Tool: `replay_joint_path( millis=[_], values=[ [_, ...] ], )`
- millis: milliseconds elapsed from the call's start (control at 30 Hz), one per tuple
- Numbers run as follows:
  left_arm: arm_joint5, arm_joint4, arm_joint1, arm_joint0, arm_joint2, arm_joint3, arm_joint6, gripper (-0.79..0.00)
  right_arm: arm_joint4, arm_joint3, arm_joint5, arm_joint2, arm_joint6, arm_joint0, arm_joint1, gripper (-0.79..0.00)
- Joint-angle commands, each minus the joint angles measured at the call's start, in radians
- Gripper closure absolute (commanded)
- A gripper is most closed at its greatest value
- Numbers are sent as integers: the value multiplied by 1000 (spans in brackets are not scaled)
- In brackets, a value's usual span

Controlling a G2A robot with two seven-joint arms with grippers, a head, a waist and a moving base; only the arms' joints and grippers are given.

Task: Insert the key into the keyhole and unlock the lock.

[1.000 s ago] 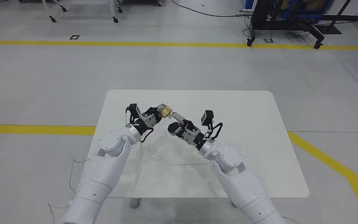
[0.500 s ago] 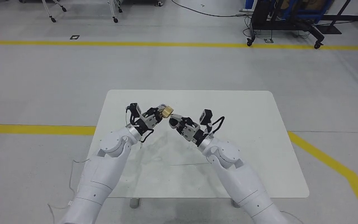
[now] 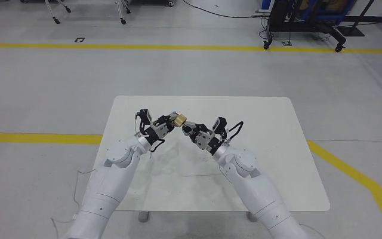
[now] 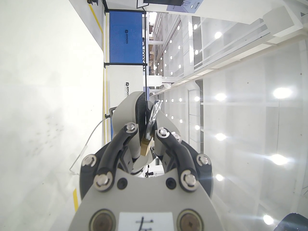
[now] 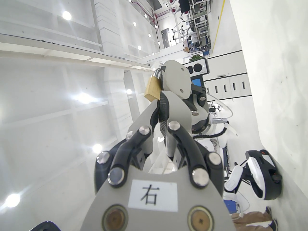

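Above the table point(image 3: 268, 119), left gripper point(image 3: 169, 122) clamping padlock point(image 5: 152, 89), right gripper point(image 5: 159, 104) beside

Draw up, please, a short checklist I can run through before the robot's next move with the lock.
1. Lock grip: ok. The left claw is shut on the shackle, and the brass body of the lock sticks out free.
2. Key in hand: cannot tell. The right claw is shut, and any key is hidden between its fingers.
3. Approach: ok. The right claw's tip sits at the end of the lock's brass body.
4. Key seated in keyhole: cannot tell. The keyhole is hidden behind the claw's tip.
5. Clearance: ok. Both claws appear to hold the work in the air above the table.
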Motion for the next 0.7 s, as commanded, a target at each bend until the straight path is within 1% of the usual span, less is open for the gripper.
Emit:
replay_joint_path(
  millis=[0,67,100,200,267,533,667],
  values=[
    [-12,7,0,0,1,-2,-6,0,25,2,8,6,12,-1,0,0],
    [-24,14,1,0,2,-4,-10,0,66,4,22,13,27,-4,-1,0],
    [-36,22,1,1,3,-7,-13,0,117,7,40,17,47,-8,-2,0],
    [-66,37,2,6,2,-15,-17,0,201,20,75,34,88,-5,-3,0],
    [-79,43,3,9,1,-17,-17,0,222,26,87,42,104,-3,-2,0],
    [-92,45,3,14,-4,-23,2,0,174,7,86,49,108,-9,5,0],
    [-118,54,3,17,-5,-31,3,0,208,-3,113,52,137,-17,6,0]
  ],
)
